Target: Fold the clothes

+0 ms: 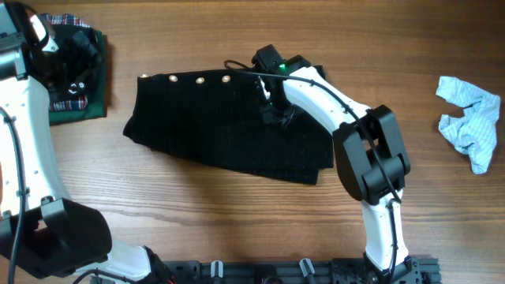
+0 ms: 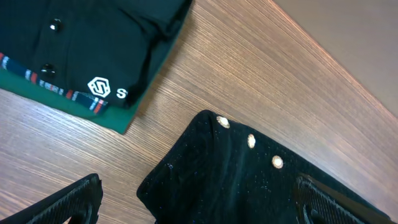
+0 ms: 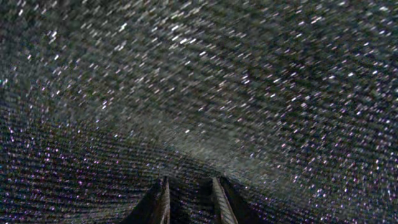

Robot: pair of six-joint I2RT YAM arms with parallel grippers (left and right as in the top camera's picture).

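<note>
Black knit garment (image 1: 229, 130): fine ribbing, fine pale flecks catching the light up close. It lies flat and folded over on the wooden tabletop (image 1: 237, 225), about mid-table. The outline is flared, shorter at the left end and widening to the right, with the near edge slanting. Four small pale round buttons (image 1: 199, 80) sit in a row along the left stretch of the far edge.

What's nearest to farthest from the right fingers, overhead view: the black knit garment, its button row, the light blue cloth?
1. Black knit garment: touching the right fingers, centre.
2. Button row: left, along its top edge.
3. Light blue cloth: far right.
</note>
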